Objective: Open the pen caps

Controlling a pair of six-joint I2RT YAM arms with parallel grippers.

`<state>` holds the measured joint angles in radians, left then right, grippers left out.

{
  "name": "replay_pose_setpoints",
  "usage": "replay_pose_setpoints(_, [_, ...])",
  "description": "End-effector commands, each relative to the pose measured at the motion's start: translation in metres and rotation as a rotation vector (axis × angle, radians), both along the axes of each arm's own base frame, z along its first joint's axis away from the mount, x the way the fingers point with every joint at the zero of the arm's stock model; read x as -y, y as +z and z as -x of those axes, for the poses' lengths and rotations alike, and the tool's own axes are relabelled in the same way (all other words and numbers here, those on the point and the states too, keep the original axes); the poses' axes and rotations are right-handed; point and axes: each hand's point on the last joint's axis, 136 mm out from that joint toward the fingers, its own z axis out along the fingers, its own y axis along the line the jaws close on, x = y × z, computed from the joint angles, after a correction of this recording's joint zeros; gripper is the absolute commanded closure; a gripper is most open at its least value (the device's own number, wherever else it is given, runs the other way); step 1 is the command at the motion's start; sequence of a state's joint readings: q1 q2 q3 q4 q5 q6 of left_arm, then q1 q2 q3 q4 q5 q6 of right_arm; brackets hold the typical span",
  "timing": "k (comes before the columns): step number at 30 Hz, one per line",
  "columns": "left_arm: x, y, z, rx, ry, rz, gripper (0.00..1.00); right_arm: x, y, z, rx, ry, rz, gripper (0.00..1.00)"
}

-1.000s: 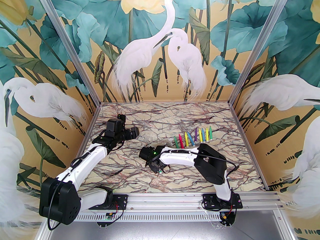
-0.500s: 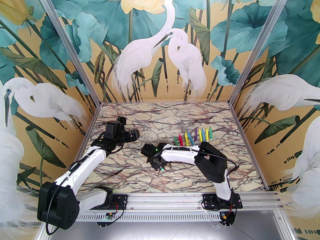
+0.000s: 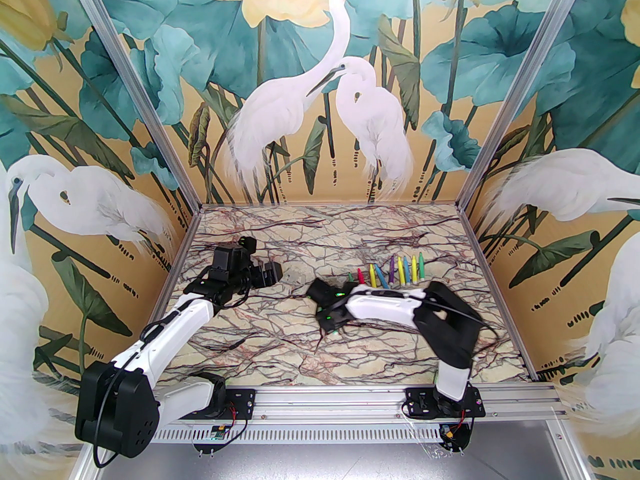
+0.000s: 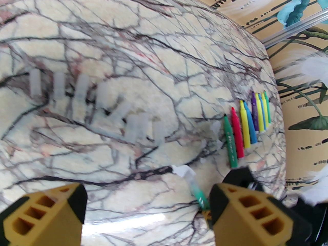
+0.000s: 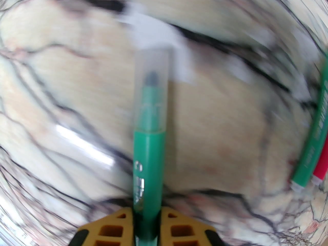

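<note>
The right gripper (image 5: 146, 222) has clamped tight on the capped green felt marker (image 5: 147, 157) and carried it toward two o'clock, nearer the row of bright uncapped markers (image 3: 395, 270). Its arm's black elbow (image 3: 445, 328) has swung toward three o'clock.

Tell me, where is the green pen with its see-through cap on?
In the right wrist view, the capped green pen is gripped in the right pincer above the marble table, with the row of uncapped pens to its right.

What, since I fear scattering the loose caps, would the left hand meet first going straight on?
The open left hand would likely meet the bare marble table first, just short of the row of loose clear caps; depth is unclear. The capped green pen sits off-centre.
</note>
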<state>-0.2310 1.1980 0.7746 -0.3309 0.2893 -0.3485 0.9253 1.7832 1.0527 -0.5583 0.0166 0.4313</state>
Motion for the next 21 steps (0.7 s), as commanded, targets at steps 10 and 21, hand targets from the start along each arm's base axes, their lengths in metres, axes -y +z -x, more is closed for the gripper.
replay_pose_setpoints(10, [0.079, 0.023, -0.002, 0.026, -0.193, 0.261, 0.23, -0.025, 0.094, -0.024, 0.287, 0.137, -0.318, 0.98])
replay_pose_setpoints(21, [0.107, 0.032, 0.005, 0.032, -0.279, 0.337, 0.32, -0.036, 0.127, -0.032, 0.369, 0.168, -0.390, 0.98])
